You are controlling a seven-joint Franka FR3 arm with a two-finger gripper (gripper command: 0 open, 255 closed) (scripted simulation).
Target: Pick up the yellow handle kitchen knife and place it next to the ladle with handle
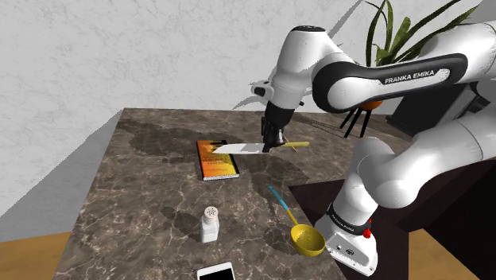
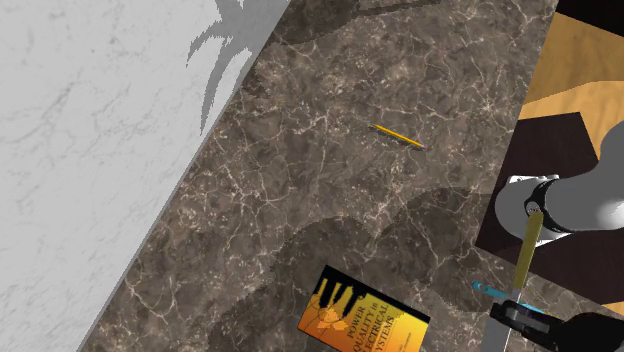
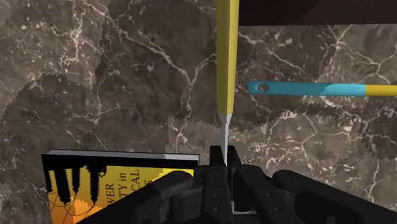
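Note:
The knife (image 1: 238,148), with a pale blade and a yellow handle (image 1: 296,145), hangs level above the dark marble table (image 1: 151,183). My gripper (image 1: 273,141) is shut on it where blade meets handle. In the wrist view the fingers (image 3: 215,167) clasp the thin blade and the yellow handle (image 3: 226,57) points away from the hand. The ladle (image 1: 307,239) has a yellow bowl and a blue handle (image 3: 312,88); it lies on the table near the stand, below and beside the knife. The second exterior view has the knife handle (image 2: 530,250) above the gripper (image 2: 518,312).
An orange and black book (image 1: 217,159) lies under the blade. A white shaker (image 1: 210,224) and a white phone (image 1: 216,272) sit toward the table's front edge. A yellow pencil (image 2: 397,135) lies farther off. A plant (image 1: 405,32) stands behind the arm.

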